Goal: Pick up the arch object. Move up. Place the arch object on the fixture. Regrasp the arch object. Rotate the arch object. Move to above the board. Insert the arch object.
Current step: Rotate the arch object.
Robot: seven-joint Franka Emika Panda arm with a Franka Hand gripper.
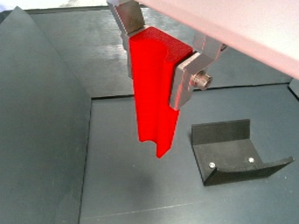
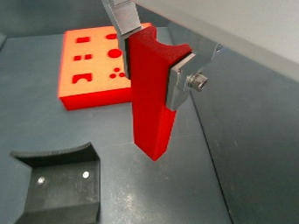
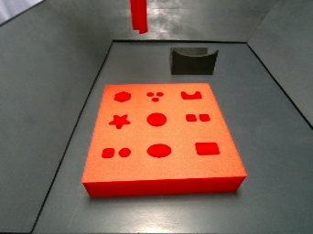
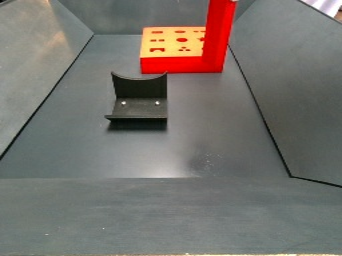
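Note:
My gripper [image 1: 158, 54] is shut on the arch object [image 1: 152, 96], a long bright-red bar that hangs upright, its arched end up between the silver fingers [image 1: 183, 83]. Both wrist views show the grip; in one the gripper [image 2: 152, 54] holds the bar [image 2: 152, 105] off the floor. The fixture [image 1: 237, 153], a dark block with a scooped top, stands on the floor below and to one side of the bar, also in a wrist view [image 2: 59, 184]. In both side views the bar [image 3: 138, 14] [image 4: 218, 35] hangs in the air. The gripper is out of frame there.
The red-orange board [image 3: 159, 128] with its rows of shaped holes lies flat on the dark floor, also seen in other views [image 2: 91, 66] [image 4: 171, 45]. The fixture [image 3: 193, 59] [image 4: 138, 100] stands beyond one short end of it. Sloping dark walls [image 3: 61, 55] enclose the floor.

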